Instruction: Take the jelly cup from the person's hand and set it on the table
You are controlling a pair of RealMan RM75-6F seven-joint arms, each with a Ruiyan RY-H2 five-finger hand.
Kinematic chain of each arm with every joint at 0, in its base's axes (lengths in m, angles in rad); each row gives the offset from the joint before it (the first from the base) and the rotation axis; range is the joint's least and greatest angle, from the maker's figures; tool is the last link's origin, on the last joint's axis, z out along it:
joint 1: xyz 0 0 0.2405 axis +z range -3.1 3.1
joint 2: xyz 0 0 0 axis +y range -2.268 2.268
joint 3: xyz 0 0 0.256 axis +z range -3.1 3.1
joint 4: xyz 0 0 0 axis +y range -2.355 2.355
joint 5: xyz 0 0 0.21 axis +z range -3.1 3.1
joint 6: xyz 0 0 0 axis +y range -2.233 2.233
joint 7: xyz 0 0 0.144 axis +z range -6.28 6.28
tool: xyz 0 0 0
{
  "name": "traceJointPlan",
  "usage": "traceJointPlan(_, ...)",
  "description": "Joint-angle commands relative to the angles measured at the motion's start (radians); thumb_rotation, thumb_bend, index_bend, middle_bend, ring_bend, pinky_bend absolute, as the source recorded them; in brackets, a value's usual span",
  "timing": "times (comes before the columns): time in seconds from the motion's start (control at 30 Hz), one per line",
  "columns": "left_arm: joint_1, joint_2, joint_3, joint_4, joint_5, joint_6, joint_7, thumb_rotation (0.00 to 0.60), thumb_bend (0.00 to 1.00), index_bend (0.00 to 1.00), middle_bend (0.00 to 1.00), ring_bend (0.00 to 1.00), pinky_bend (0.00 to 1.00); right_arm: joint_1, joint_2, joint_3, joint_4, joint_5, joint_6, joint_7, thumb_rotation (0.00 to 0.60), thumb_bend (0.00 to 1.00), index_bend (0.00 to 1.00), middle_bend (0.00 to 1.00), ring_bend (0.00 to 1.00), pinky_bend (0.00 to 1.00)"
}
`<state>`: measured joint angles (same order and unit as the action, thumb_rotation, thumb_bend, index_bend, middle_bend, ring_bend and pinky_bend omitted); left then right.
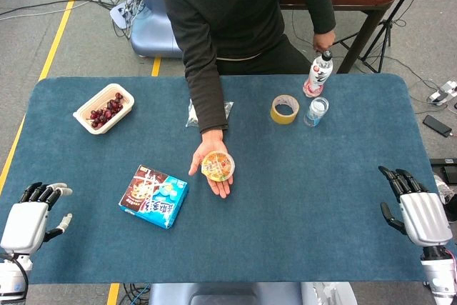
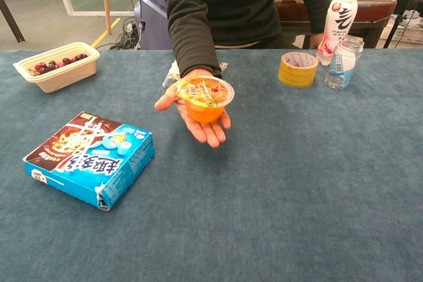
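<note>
Right now my left hand (image 1: 28,216) and right hand (image 1: 418,208) hover spread and empty above the table's (image 1: 307,205) near corners; the jelly cup (image 1: 218,166) sits loose on the person's palm (image 1: 213,162), so I judge a clumsy reach could tip it.

left hand (image 1: 30,216): low at the near left bench corner, back up, fingers (image 1: 44,191) apart and extended away from the robot, holding nothing | right hand (image 1: 421,216): near right bench edge, back up, dark fingers (image 1: 397,178) spread, holding nothing | both seen only in head view, well apart
</note>
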<state>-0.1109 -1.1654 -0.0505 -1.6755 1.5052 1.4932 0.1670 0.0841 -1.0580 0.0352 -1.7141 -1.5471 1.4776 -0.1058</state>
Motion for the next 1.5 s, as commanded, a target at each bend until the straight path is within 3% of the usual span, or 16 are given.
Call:
traceJointPlan(0.03, 0.0, 0.0, 0.0, 0.0, 0.001, 0.001, 0.0, 0.6, 0.3, 0.35, 0.28, 0.23, 0.13, -0.001, -0.003, -0.001, 0.006, -0.003, 0.002, 0.002, 0.6, 0.41, 0.13, 0.24, 0.14, 0.42)
traceJointPlan(0.4, 0.003, 0.002, 0.005, -0.005, 0.007, 0.006, 0.003, 0.6, 0.3, 0.35, 0.28, 0.23, 0.13, 0.008, 0.005, -0.004, -0.001, -0.01, -0.018, -0.004, 0.6, 0.41, 0.13, 0.24, 0.14, 0.42)
traceJointPlan(0.57, 0.002, 0.005, 0.005, -0.008, 0.009, 0.006, 0.003, 0.6, 0.3, 0.35, 0.28, 0.23, 0.13, 0.049, 0.016, 0.002, -0.019, -0.008, -0.081, -0.038, 0.6, 0.41, 0.13, 0.24, 0.14, 0.42)
traceJointPlan(0.8, 0.007, 0.006, 0.006, -0.01, 0.011, 0.013, 0.003, 0.6, 0.3, 0.35, 0.28, 0.23, 0.13, 0.156, 0.024, 0.033, -0.073, 0.001, -0.223, -0.08, 0.6, 0.4, 0.13, 0.24, 0.14, 0.42)
traceJointPlan(1.0, 0.013, 0.009, 0.009, -0.011, 0.011, 0.02, 0.002, 0.6, 0.3, 0.35, 0.28, 0.23, 0.13, 0.274, 0.009, 0.078, -0.118, 0.05, -0.371, -0.131, 0.6, 0.26, 0.13, 0.19, 0.11, 0.32)
traceJointPlan(1.2, 0.015, 0.007, 0.011, -0.01, 0.013, 0.021, 0.001, 0.6, 0.3, 0.35, 0.28, 0.23, 0.13, 0.404, -0.056, 0.131, -0.124, 0.111, -0.507, -0.146, 0.6, 0.12, 0.04, 0.07, 0.01, 0.21)
traceJointPlan(1.5, 0.025, 0.014, 0.012, -0.01, 0.011, 0.031, -0.002, 0.6, 0.3, 0.35, 0.28, 0.23, 0.13, 0.567, -0.191, 0.182, -0.064, 0.21, -0.646, -0.178, 0.6, 0.11, 0.02, 0.05, 0.0, 0.19)
